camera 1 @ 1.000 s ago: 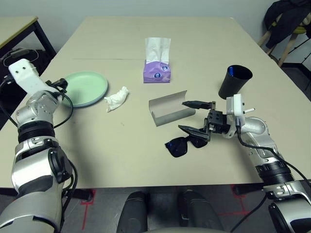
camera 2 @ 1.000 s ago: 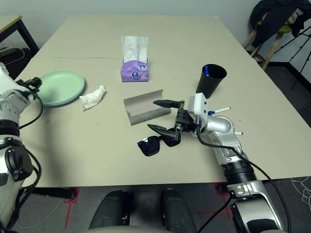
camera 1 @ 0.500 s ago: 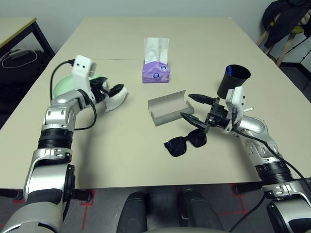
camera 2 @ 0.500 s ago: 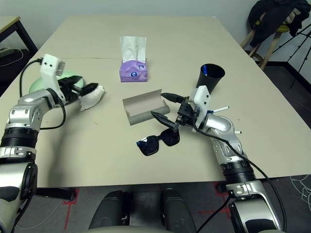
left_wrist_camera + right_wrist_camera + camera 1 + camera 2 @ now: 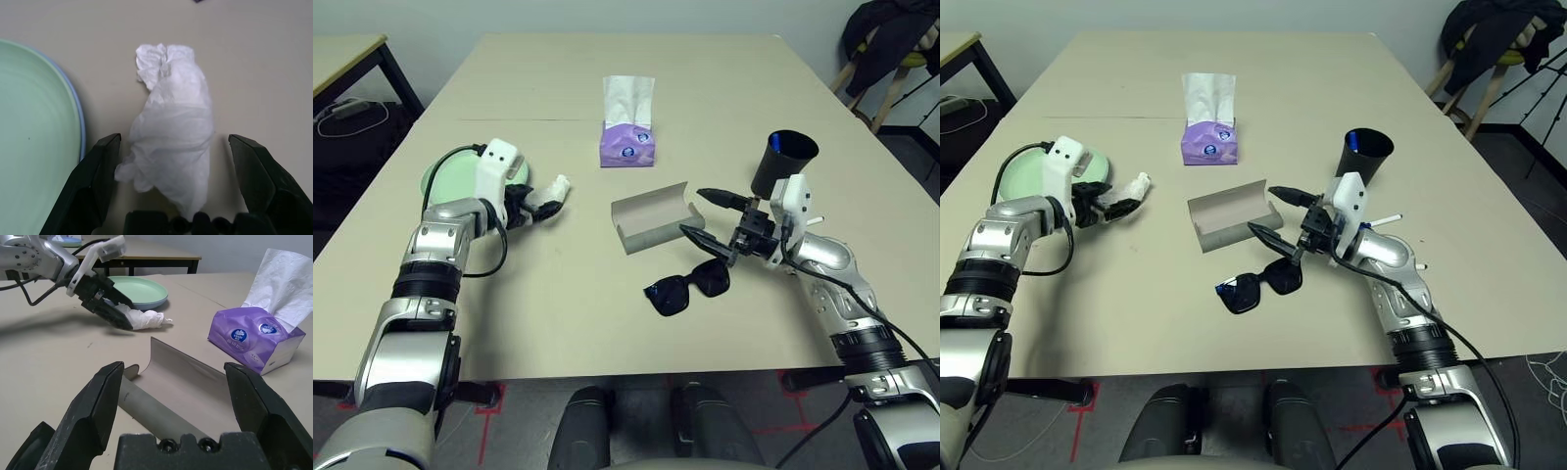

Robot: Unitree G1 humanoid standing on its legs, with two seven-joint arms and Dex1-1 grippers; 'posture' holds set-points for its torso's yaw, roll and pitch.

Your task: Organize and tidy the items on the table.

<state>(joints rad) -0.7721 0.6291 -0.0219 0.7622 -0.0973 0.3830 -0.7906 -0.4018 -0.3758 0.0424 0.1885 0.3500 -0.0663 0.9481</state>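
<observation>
White crumpled tissue (image 5: 171, 142) now bracketed by the left gripper (image 5: 530, 208), jaws wide, nothing held

Compared with one second ago, the left arm has swung in from beyond the pale green plate (image 5: 460, 176) and lowered until one finger stands on each side of the tissue, which lies on the table (image 5: 558, 304) just beside the plate rim; judged as the approach to a pick-up, closure not yet made. Right gripper (image 5: 717, 225) has stayed spread wide and empty, hovering by the open grey glasses case (image 5: 651, 217), with the black sunglasses (image 5: 687, 289) lying just in front of the case and the black cup (image 5: 785, 164) behind that arm. Surface: plain beige matte top, also carrying a purple tissue box (image 5: 628, 142). Room: a dark-legged side table (image 5: 352, 59) at far left, a chair draped with dark clothing (image 5: 896, 39) at far right
</observation>
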